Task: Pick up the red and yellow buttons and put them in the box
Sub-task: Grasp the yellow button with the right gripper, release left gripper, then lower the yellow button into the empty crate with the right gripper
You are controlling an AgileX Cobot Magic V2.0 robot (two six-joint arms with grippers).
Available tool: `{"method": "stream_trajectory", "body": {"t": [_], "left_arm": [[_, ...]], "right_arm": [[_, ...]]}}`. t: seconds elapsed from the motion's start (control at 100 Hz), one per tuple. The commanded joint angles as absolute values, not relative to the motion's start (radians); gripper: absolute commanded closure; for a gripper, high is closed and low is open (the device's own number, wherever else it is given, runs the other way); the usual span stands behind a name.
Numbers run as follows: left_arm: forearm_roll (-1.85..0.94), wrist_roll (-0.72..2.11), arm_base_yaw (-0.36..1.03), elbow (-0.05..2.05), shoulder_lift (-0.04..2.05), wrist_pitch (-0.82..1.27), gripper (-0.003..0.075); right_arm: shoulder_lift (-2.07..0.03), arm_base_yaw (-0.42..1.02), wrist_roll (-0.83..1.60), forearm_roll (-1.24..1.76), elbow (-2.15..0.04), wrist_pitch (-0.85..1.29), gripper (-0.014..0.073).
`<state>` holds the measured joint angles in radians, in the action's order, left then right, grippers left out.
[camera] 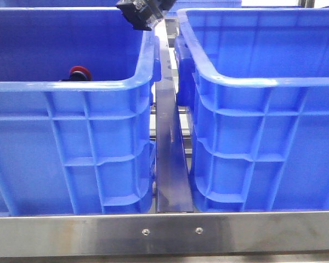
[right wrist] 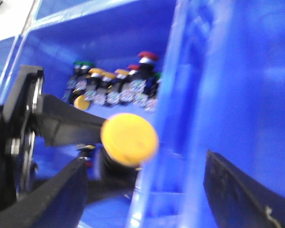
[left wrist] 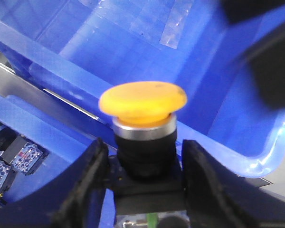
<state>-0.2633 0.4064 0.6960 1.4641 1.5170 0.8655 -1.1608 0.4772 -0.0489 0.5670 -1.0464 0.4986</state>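
Observation:
My left gripper (left wrist: 143, 154) is shut on the dark body of the yellow button (left wrist: 142, 102). It holds the button upright above the crate rims, and the cap also shows in the right wrist view (right wrist: 129, 138). Beyond it lies the inside of an empty blue box (left wrist: 133, 38), the right crate in the front view (camera: 263, 109). A red button (camera: 80, 72) sits in the left crate (camera: 71, 137), with a red cap in a row of buttons (right wrist: 147, 57). My right gripper (right wrist: 147, 190) is open and empty, next to a crate wall.
The left crate holds several other push buttons in a row (right wrist: 114, 88), and some show in the left wrist view (left wrist: 9, 159). A metal rail (camera: 170, 164) runs between the crates. A black arm part (camera: 140, 13) hangs above the gap. A steel edge (camera: 164, 233) runs along the front.

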Motion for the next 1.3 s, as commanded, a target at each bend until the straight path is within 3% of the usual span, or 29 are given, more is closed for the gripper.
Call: {"method": "stream_trajectory", "body": {"t": [0.0, 0.37, 0.56, 0.66, 0.75, 0.85, 0.92, 1.29], "left_arm": [[-0.29, 0.407, 0.704, 1.49, 1.474, 0.806, 0.0542], [-0.29, 0.407, 0.704, 1.49, 1.474, 0.804, 0.0542], [-0.29, 0.407, 0.704, 1.49, 1.474, 0.806, 0.0542], [-0.29, 0.407, 0.704, 1.49, 1.474, 0.807, 0.0538], [-0.29, 0.407, 0.704, 1.49, 1.474, 0.81, 0.0452], [-0.29, 0.407, 0.704, 1.49, 1.474, 0.816, 0.0215], [-0.29, 0.407, 0.704, 1.497, 1.474, 0.818, 0.0106], [-0.288, 0.407, 0.698, 1.501, 1.474, 0.855, 0.01]], "right_arm": [[-1.206, 0.48, -0.046, 0.638, -1.128, 0.48, 0.0054], [-1.301, 0.48, 0.0, 0.711, -1.181, 0.515, 0.0082], [-1.301, 0.48, 0.0, 0.718, -1.181, 0.507, 0.0401], [-1.301, 0.48, 0.0, 0.722, -1.181, 0.507, 0.0487], [-1.301, 0.48, 0.0, 0.723, -1.181, 0.506, 0.0484], [-1.297, 0.48, 0.0, 0.723, -1.181, 0.497, 0.0484], [-1.287, 0.475, 0.0, 0.714, -1.181, 0.473, 0.0484], [-1.236, 0.311, 0.146, 0.367, -1.181, 0.382, 0.0484]]}}
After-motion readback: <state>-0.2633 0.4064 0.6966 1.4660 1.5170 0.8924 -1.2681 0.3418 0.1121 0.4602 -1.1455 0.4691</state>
